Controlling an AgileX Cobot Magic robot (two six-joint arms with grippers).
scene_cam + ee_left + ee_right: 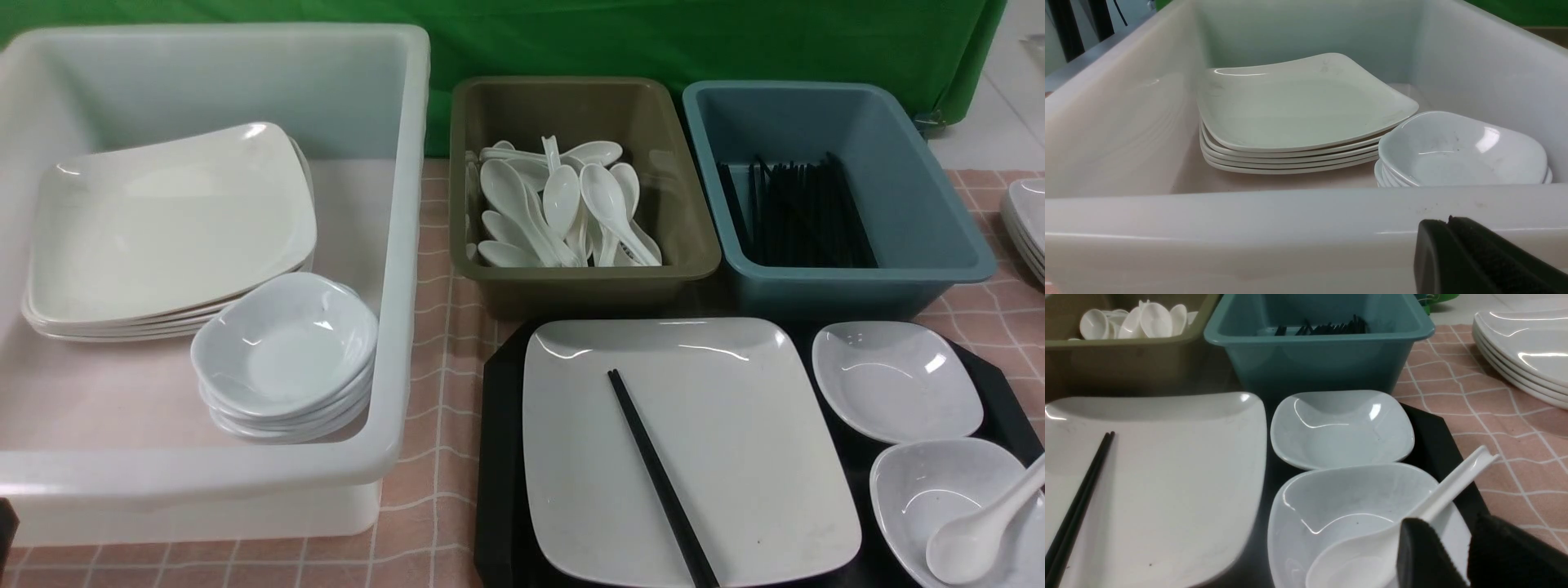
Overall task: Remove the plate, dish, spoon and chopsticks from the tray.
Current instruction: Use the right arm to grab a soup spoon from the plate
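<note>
The left pincer [1449, 220] and the right pincer [1447, 528] have blunt matte-black fingers faced with coarse, grainy padding

Black tray [500, 457], white plate [735, 441], black chopsticks [661, 482], pink checked tablecloth [441, 327].

chopsticks [661, 482] on plate [751, 441], spoon [980, 531] in dish [914, 482], all on tray [500, 457]

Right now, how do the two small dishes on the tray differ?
The far dish is empty; the near dish holds the spoon, handle leaning over its rim. The far dish sits by the blue bin; the near dish sits nearer the robot. Both are white rounded squares on the tray, right of the plate.
</note>
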